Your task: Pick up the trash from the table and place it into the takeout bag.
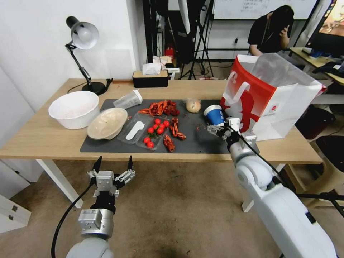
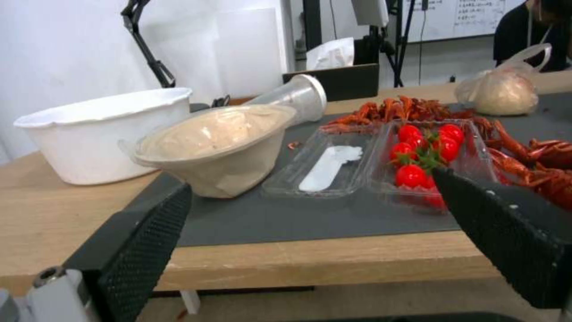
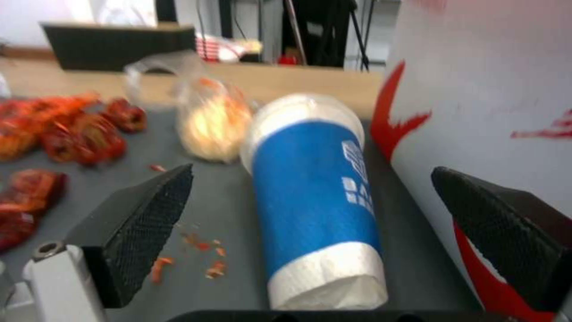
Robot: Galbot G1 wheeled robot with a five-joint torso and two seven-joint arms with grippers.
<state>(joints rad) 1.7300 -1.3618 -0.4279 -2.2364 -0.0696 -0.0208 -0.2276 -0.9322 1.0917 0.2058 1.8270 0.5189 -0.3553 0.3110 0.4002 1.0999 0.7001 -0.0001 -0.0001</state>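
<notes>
A blue paper cup (image 1: 214, 115) (image 3: 316, 197) lies on its side on the dark mat (image 1: 200, 143), right beside the red and white takeout bag (image 1: 268, 100) (image 3: 489, 112). My right gripper (image 1: 219, 129) (image 3: 313, 170) is open just in front of the cup's base, with a finger on each side and not touching it. A plastic-wrapped lump (image 1: 193, 105) (image 3: 214, 125) sits behind the cup. The clear cup with a white lid (image 1: 128, 100) (image 2: 292, 96) lies on its side, and the beige bowl (image 1: 107, 123) (image 2: 214, 147) leans on the mat's left end. My left gripper (image 1: 113, 165) (image 2: 313, 181) is open in front of the table's (image 1: 43, 139) front edge.
A big white bowl (image 1: 73, 109) stands left of the beige bowl. A clear tray of cherry tomatoes (image 1: 150, 132) and red crayfish shells (image 1: 161, 107) cover the mat's middle. A desk lamp (image 1: 84, 36) and a black tissue box (image 1: 150, 78) stand at the back.
</notes>
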